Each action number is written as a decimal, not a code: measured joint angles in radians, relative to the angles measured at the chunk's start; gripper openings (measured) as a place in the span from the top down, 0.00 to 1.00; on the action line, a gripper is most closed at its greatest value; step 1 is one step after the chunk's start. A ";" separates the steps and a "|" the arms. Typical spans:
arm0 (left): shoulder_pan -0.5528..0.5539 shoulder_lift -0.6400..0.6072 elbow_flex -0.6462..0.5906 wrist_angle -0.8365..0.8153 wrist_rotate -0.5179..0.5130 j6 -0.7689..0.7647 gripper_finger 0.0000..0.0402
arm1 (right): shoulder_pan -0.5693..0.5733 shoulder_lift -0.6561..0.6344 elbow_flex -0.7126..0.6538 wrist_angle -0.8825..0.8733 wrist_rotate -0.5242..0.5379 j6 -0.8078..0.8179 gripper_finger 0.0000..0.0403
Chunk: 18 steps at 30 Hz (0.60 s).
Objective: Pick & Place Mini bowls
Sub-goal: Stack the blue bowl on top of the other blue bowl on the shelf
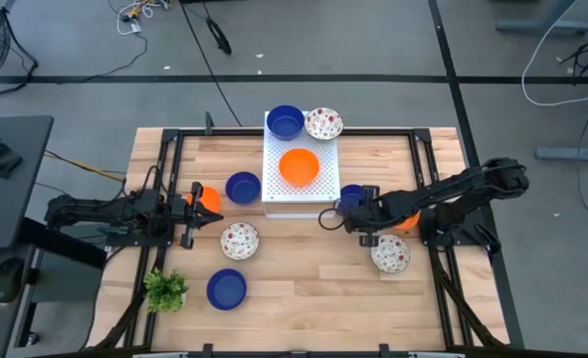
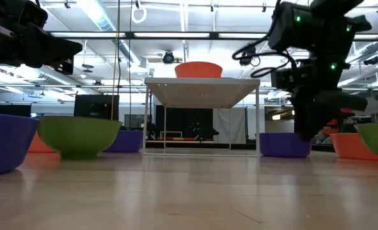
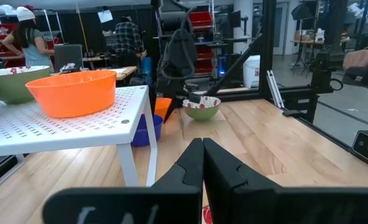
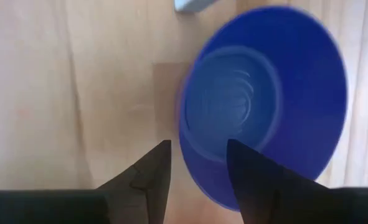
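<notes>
Hovering over a blue mini bowl [image 1: 352,196] just right of the white perforated board [image 1: 300,187], the right gripper [image 1: 345,212] points down at it with its fingers [image 4: 151,174] narrowly parted, one fingertip over the bowl's rim and the other over bare wood; whether they touch the bowl cannot be told. On the board: one blue bowl [image 1: 286,121], one white red-speckled bowl [image 1: 323,123], one orange bowl [image 1: 298,166]. On the wooden table [image 1: 303,288], left of the board: a blue bowl [image 1: 242,187] just beside the board, an orange bowl [image 1: 206,198], a speckled bowl [image 1: 239,240], and a blue bowl [image 1: 226,289] nearer the front. Right side: an orange bowl [image 1: 407,221] partly hidden under the right arm, and a speckled bowl [image 1: 390,254] below it. Left gripper [image 1: 189,212] is raised at the table's left, its fingers [image 3: 193,168] pressed together, holding nothing. A small green plant [image 1: 165,289] stands at the front left corner.
</notes>
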 joint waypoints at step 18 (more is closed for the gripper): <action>0.000 0.000 0.000 0.045 0.014 -0.152 0.99 | 0.094 -0.036 0.076 -0.097 -0.172 0.106 0.97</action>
